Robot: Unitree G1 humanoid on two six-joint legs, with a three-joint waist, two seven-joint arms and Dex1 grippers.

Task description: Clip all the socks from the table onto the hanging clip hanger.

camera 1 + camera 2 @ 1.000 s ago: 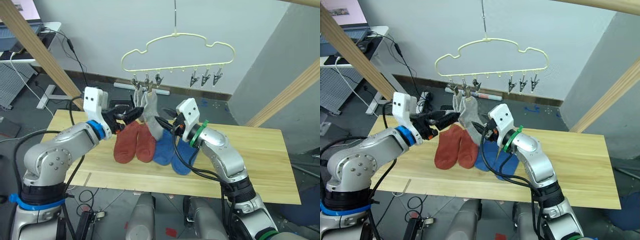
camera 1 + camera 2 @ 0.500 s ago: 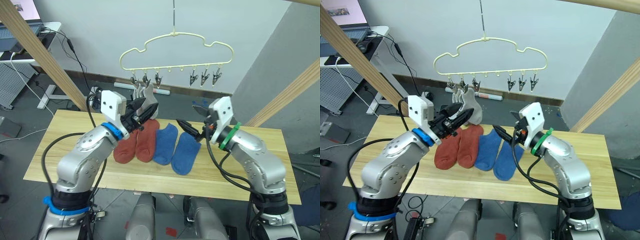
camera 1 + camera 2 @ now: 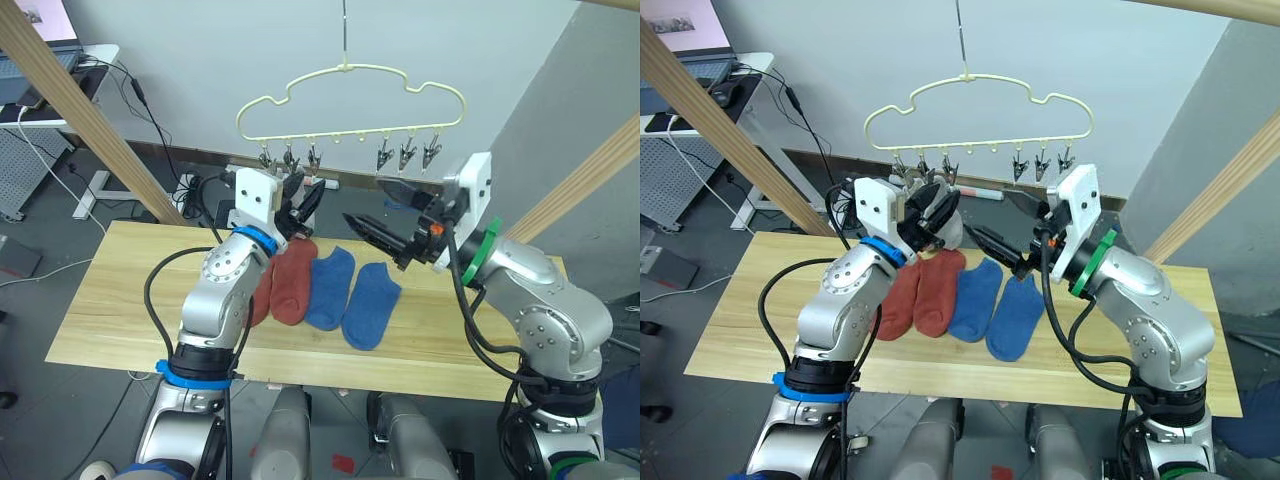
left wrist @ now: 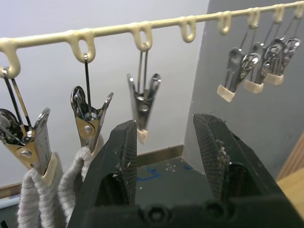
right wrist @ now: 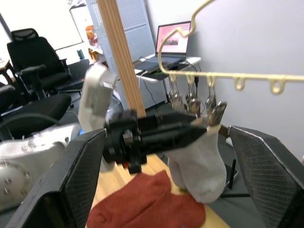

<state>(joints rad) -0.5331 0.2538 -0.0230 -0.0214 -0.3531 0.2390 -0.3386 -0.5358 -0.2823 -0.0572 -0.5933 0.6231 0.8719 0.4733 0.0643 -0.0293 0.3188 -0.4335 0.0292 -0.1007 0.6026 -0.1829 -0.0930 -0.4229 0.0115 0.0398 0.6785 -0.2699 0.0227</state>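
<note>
The pale yellow clip hanger (image 3: 350, 95) hangs above the table (image 3: 110, 300). Two light grey socks (image 4: 42, 199) hang from its two leftmost clips. My left gripper (image 3: 308, 196) is raised in front of them, open and empty, just under the bare third clip (image 4: 142, 102). My right gripper (image 3: 363, 198) is lifted to its right, wide open with nothing in it, pointing toward the grey socks (image 5: 197, 166). Two rust-red socks (image 3: 292, 280) and two blue socks (image 3: 368, 305) lie side by side on the table below; my left arm partly covers the left red one.
Three more empty clips (image 3: 407, 155) hang at the hanger's right end. Slanted wooden beams (image 3: 90, 125) stand at the left and at the right (image 3: 580, 190). A desk with a laptop (image 5: 173, 45) is behind at the left.
Both arms have risen, the right much more than the left. My left gripper swung over to the hanger's third clip. My right gripper drew back to the right, away from the grey socks, and lifted.
</note>
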